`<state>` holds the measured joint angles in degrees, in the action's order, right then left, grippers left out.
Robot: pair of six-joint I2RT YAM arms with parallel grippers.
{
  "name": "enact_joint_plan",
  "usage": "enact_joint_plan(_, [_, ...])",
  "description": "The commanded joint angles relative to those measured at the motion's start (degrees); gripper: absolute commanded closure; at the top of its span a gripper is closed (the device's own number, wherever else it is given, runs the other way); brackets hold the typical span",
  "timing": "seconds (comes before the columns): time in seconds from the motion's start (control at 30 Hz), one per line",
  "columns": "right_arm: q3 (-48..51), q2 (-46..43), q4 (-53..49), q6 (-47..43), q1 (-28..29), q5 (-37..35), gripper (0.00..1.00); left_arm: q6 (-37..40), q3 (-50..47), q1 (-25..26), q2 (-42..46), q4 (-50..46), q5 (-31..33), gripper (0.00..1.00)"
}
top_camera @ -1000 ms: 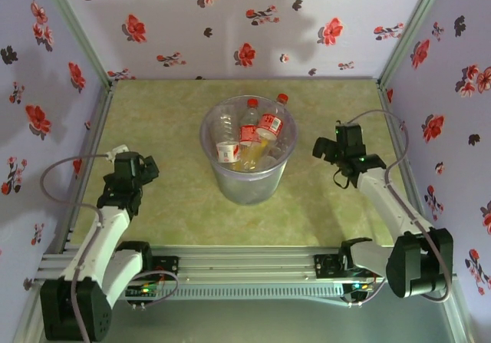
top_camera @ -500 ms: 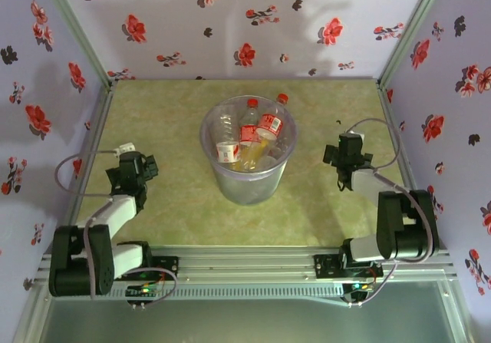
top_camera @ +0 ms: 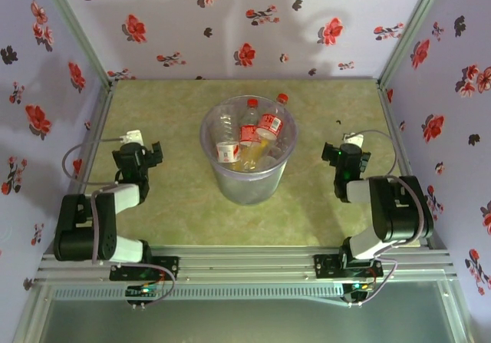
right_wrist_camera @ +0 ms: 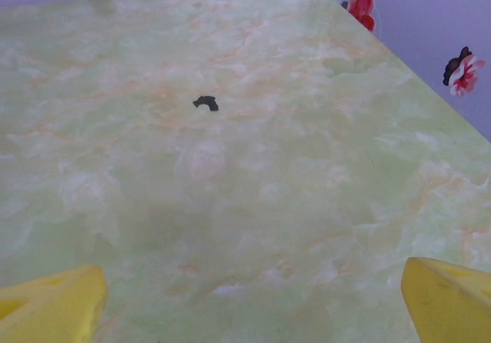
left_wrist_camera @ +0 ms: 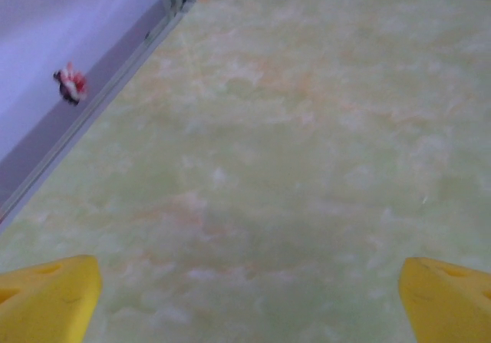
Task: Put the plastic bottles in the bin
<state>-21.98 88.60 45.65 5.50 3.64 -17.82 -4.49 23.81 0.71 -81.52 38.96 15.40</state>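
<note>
The bin, a round translucent grey bucket, stands in the middle of the green table. Several plastic bottles lie inside it: two clear ones with red caps and red labels, a yellow one and another labelled one. My left gripper sits low to the bin's left and is open. Its yellow fingertips stand far apart over bare table. My right gripper sits low to the bin's right, also open, with its yellow fingertips wide apart and nothing between them.
Flowered walls close in the table on three sides, with metal posts at the corners. A small black speck lies on the table ahead of the right gripper. A metal rail runs along the near edge by the arm bases.
Both arms have folded back toward their bases. The right gripper has drawn a little away from the bin, and both have settled low over the table. The bottles in the bin have not moved.
</note>
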Motion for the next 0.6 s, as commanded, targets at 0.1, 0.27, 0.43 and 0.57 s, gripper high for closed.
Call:
enact_joint_plan(0.1, [0.62,1.4,7.84,-0.07,-0.87,0.4,0.01,1.68,-2.14,-0.45,-7.03,13.78,-4.31,0.0])
enact_joint_plan(0.27, [0.45,0.76,6.41,0.34,-1.27,0.59,0.01,1.59,-1.93,-0.46,-6.92,13.21,-4.18,0.0])
enact_joint_plan(0.43, [0.47,0.71,6.28,0.3,-1.28,0.51,0.01,1.59,-1.93,-0.46,-6.98,13.25,-4.15,0.0])
enact_joint_plan(0.57, [0.45,0.7,6.29,0.31,-1.27,0.6,0.01,1.59,-1.89,-0.45,-6.97,13.2,-4.17,0.0])
